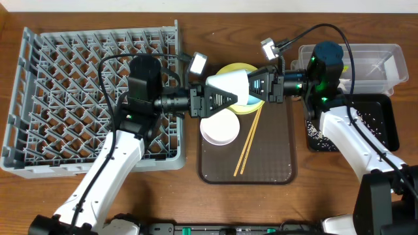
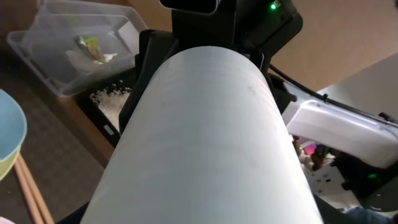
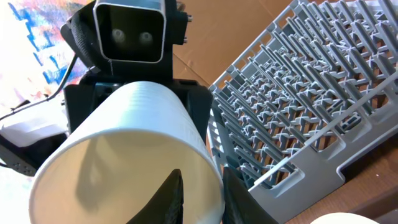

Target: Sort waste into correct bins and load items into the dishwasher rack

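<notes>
A small pale cup (image 1: pixel 230 83) hangs on its side above the yellow plate (image 1: pixel 238 67), between my two grippers. My left gripper (image 1: pixel 221 96) is shut on the cup's body (image 2: pixel 205 137), which hides its fingers in the left wrist view. My right gripper (image 1: pixel 260 88) straddles the cup's rim (image 3: pixel 124 143), one finger inside and one outside. In the right wrist view, my right gripper (image 3: pixel 202 170) is open, with a gap between the inner finger and the cup wall. A light blue bowl (image 2: pixel 11 134) sits on the plate. The white bowl (image 1: pixel 219 128) and chopsticks (image 1: pixel 249 140) lie on the brown tray (image 1: pixel 274 156).
The grey dishwasher rack (image 1: pixel 65 78) fills the left side and holds nothing. At the right, a clear tub (image 1: pixel 372 62) holds the crumpled wrapper (image 2: pixel 92 48). In front of it stands the black tray (image 1: pixel 385 124) with rice grains (image 2: pixel 115 102).
</notes>
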Robot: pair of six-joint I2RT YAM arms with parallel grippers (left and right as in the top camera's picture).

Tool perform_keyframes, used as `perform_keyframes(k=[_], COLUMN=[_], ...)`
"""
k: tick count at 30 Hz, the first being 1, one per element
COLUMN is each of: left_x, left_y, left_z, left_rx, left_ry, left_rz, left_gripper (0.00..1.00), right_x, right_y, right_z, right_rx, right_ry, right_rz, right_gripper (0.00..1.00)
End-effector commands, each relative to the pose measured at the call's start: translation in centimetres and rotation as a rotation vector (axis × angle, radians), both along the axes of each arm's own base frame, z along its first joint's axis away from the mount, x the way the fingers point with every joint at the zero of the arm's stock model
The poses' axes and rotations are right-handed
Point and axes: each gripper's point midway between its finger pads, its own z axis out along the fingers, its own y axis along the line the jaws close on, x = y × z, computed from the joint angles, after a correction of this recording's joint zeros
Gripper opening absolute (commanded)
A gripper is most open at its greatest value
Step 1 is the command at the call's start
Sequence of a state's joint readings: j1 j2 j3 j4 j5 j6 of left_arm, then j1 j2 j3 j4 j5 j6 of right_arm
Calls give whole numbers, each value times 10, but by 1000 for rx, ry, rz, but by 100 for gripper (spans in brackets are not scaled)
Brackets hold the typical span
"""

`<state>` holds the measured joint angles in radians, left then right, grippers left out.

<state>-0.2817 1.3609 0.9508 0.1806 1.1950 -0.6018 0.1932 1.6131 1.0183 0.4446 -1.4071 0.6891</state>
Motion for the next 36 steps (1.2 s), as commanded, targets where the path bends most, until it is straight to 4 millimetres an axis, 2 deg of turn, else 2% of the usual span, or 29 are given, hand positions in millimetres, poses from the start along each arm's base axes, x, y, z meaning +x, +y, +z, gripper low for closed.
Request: perform_keyframes(k=[1, 5, 10, 15, 17, 22, 26, 32, 36], left_x=[28, 28, 29, 30, 35, 49, 60, 70, 73], left_y=[11, 11, 11, 12, 16, 36, 58, 93, 123], left_z=[-6, -6, -6, -6, -11, -24, -22, -11, -23], left_rx=[53, 53, 52, 62, 84, 153, 154, 163, 263], left_ry=[-39, -40, -41, -71, -71, -84, -84, -125, -124], left_rz=[146, 146, 147, 148, 182, 269, 328, 420, 525], left_gripper=[66, 66, 66, 65, 65, 65, 62, 62, 62], right_x=[-18, -17, -17, -17, -18, -21, -20, -19, -14], right_y=[0, 0, 0, 0, 0, -1, -1, -1, -1], right_z=[10, 10, 10, 10, 11, 11, 11, 11, 10], right_rx=[18, 18, 18, 18, 19, 21, 22, 21, 17], right_ry=[-41, -42, -42, -42, -42, -41, -49, -53, -60], right_rz=[91, 90, 89, 90, 94, 108, 106, 100, 74], right_gripper=[16, 6, 4, 24, 27, 30, 36, 38, 38])
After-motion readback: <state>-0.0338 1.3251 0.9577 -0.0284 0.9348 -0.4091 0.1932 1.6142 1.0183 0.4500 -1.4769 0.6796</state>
